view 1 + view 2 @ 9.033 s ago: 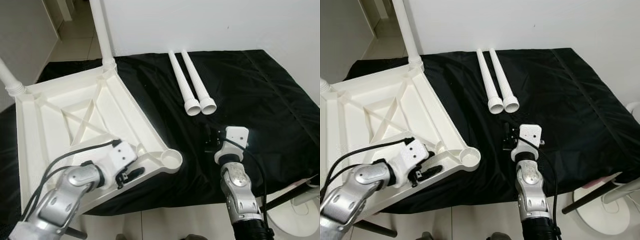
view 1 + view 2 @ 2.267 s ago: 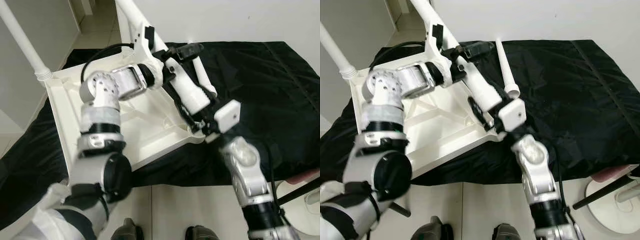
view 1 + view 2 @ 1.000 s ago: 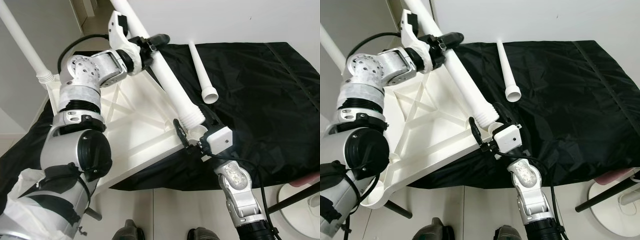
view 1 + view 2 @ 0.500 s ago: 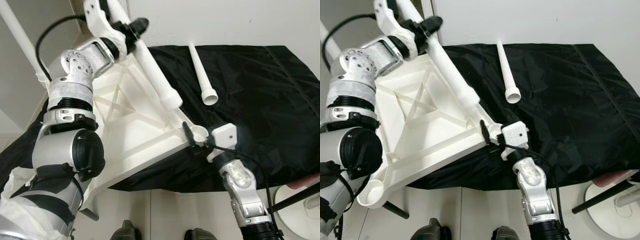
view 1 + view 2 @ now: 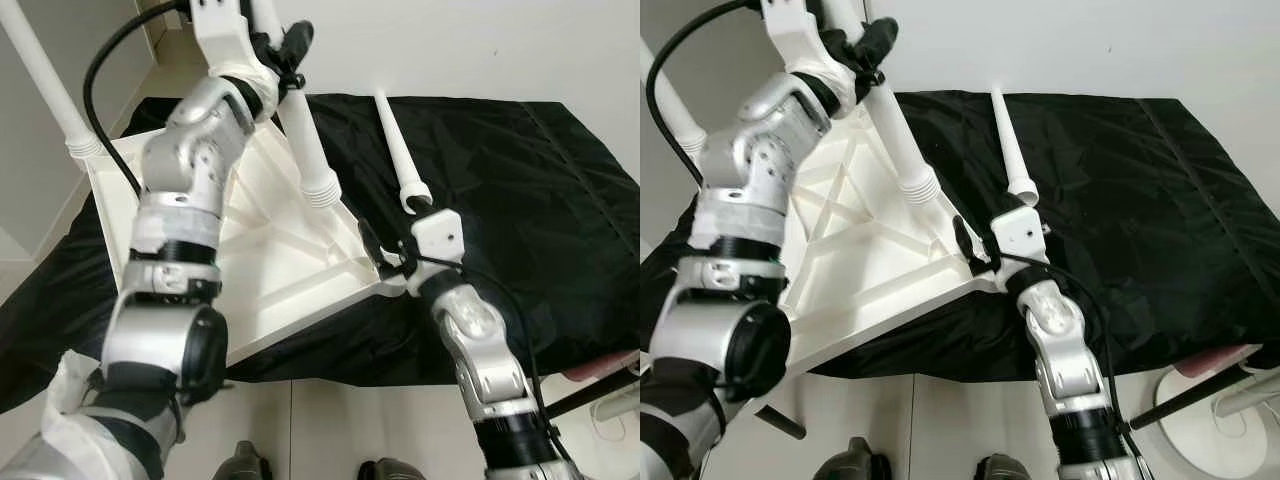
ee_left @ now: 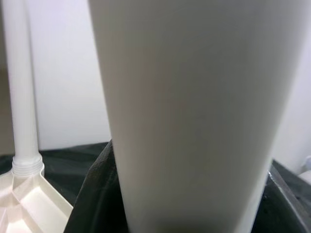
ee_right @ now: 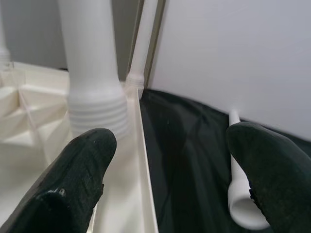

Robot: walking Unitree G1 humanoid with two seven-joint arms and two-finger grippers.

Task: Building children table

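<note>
Nearest us, our right gripper [image 5: 385, 262] sits at about 3 o'clock of the upturned table top [image 5: 250, 260], its black fingers spread wide above and beyond the near corner socket [image 5: 392, 277]. We judge it is on its way to take hold of the leg that our left gripper holds. The right forearm rises from below, the wrist bent towards 10 o'clock. In the right wrist view the two fingers [image 7: 77, 170] stand well apart, with the ribbed end of the held leg [image 7: 95, 107] behind the left finger's tip and farther off.

Farther back, toward 12 o'clock, our left gripper [image 5: 285, 55] is clamped around the upper shaft of that held leg [image 5: 305, 150]. The left arm is raised high, elbow bent, wrist about level, and the leg tilts with its threaded end low, above the table top and not yet in the socket.

Beyond, a spare leg [image 5: 397, 150] lies at 1 o'clock on the black cloth [image 5: 520, 200]. Two fitted legs [image 5: 45, 85] stand at the far corners, around 10 and 12 o'clock.
</note>
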